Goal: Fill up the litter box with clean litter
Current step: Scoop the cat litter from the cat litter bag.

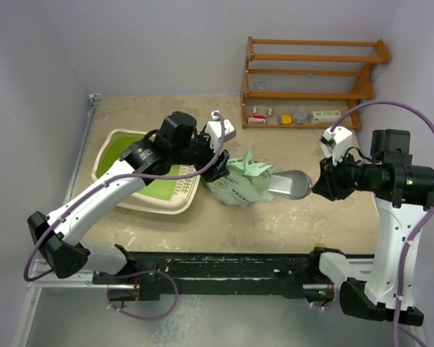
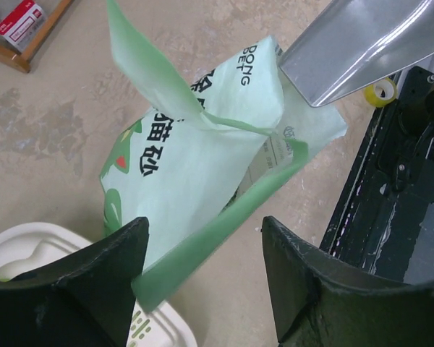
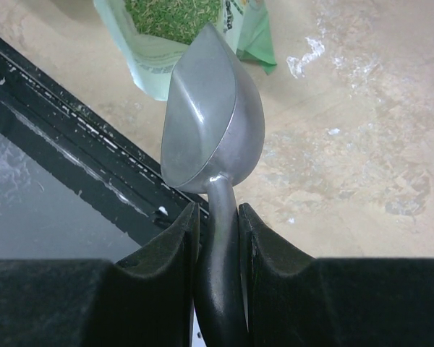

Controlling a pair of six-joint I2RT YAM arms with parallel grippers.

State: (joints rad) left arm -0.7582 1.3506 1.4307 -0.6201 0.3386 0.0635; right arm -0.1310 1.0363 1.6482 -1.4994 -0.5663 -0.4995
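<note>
The litter box [image 1: 116,143], a cream tray with a green inside, sits at the left, and its cream corner [image 2: 29,246] shows in the left wrist view. A light green printed bag [image 1: 240,182] stands to its right with its mouth open. Greenish clean litter [image 3: 173,14] shows inside the bag. My left gripper [image 1: 218,170] is open at the bag's left side. The bag's green rim [image 2: 224,228] runs between the fingers [image 2: 116,253], close to the left one. My right gripper [image 3: 218,217] is shut on the handle of a metal scoop [image 3: 210,116]. The scoop's tip points at the bag mouth, and no granules show in it.
A wooden shelf [image 1: 311,79] with small packets stands at the back right. A black rail [image 1: 224,264] runs along the near table edge, with a yellow tape roll [image 2: 380,92] beside it. A red and white box [image 2: 18,22] lies on the shelf.
</note>
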